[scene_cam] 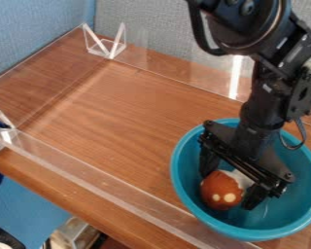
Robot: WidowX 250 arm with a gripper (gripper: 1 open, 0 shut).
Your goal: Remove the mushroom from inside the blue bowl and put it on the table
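The blue bowl (286,222) stands on the table (120,107) at the near right. Inside it lies the mushroom (222,190), its reddish-brown cap showing and its stem mostly hidden behind the gripper. My gripper (236,181) points straight down into the bowl, open, with its dark fingers (206,161) straddling the mushroom from above. I cannot tell whether the fingers touch the mushroom.
Low clear acrylic walls (93,180) edge the wooden table, with triangular clear brackets at the far corner (104,44) and the left edge (0,126). A grey wall rises behind. The arm's black body (256,39) hangs over the bowl.
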